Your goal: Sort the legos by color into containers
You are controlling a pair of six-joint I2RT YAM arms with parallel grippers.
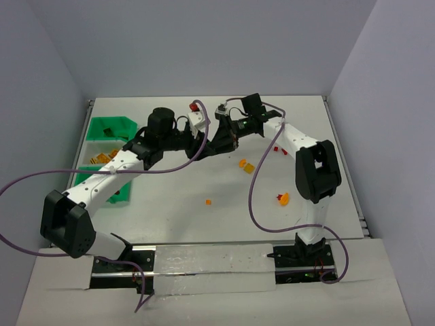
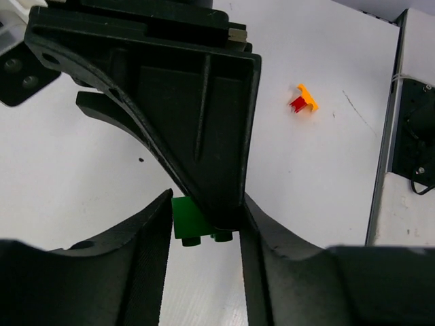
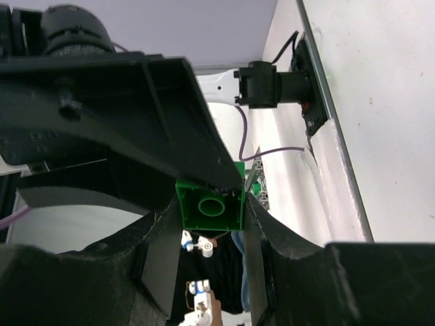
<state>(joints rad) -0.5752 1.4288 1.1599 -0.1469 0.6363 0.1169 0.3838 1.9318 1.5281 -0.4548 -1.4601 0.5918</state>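
My two grippers meet in mid-air over the middle of the table. A green lego (image 3: 211,205) sits between the right gripper's (image 3: 211,216) fingers, hollow underside toward the camera, and they are shut on it. In the left wrist view the same green lego (image 2: 186,221) lies between my left gripper's (image 2: 204,207) fingers, its studs pointing down; one left finger touches it and the other presses against a right finger (image 2: 217,136). From above, the left gripper (image 1: 209,144) and the right gripper (image 1: 221,138) overlap. The containers, green (image 1: 105,127), whitish (image 1: 93,151) and green (image 1: 119,197), stand at the left.
Loose legos lie on the table: an orange and a yellow one (image 1: 246,165), a small orange one (image 1: 209,201), an orange-and-red pair (image 1: 282,198) and a red one (image 1: 275,147). The whitish bin holds orange legos (image 1: 102,158). Purple cables loop from both arms.
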